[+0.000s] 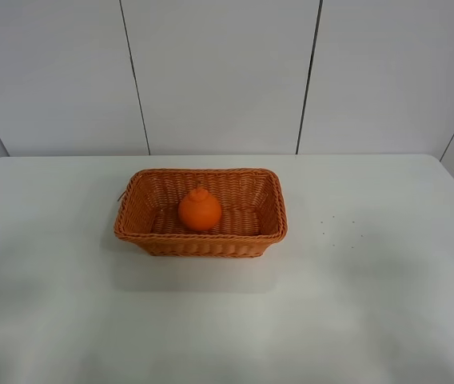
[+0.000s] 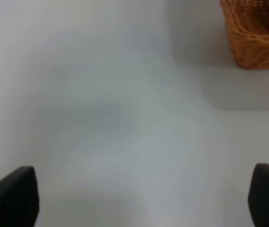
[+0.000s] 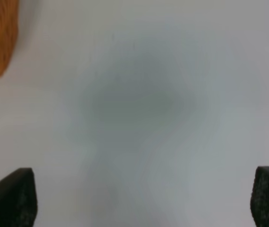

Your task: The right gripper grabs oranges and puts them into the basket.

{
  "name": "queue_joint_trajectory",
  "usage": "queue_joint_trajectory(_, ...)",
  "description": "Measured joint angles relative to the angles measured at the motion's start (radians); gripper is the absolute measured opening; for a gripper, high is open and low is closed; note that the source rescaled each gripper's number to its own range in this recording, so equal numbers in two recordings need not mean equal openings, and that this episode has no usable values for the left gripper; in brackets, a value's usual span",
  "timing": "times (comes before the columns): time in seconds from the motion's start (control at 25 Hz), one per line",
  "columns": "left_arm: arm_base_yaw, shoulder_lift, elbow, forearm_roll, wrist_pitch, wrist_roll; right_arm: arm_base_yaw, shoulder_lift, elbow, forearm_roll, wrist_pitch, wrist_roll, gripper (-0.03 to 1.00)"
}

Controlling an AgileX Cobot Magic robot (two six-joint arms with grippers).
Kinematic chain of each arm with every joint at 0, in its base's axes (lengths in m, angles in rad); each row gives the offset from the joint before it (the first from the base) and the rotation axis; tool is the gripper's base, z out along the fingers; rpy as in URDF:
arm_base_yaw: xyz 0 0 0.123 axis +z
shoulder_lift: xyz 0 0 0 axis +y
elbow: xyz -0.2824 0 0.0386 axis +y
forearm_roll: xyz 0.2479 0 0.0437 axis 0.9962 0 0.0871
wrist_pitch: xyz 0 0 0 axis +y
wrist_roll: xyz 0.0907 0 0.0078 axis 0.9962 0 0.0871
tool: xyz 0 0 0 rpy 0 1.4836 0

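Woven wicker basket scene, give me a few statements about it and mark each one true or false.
1. The round bright orange fruit sits inside the rectangular orange-brown wicker basket. True.
2. The right gripper is clamped on the fruit. False: its fingers are spread wide over bare white table, holding nothing.
3. The left gripper is open. True.
4. The fruit lies on the table beside the basket. False: it rests on the basket's floor.
5. Both arms show in the exterior high view. False: neither appears there.
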Motion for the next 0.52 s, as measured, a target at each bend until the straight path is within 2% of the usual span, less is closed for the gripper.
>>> queue_joint_trajectory(0.16, 0.0, 0.0, 0.0, 0.0, 0.0, 0.0, 0.0, -0.111, 0.0, 0.0, 0.0, 0.0, 1.0)
queue_joint_trajectory(0.52, 0.0, 0.0, 0.0, 0.0, 0.0, 0.0, 0.0, -0.116, 0.001, 0.0, 0.0, 0.003, 1.0)
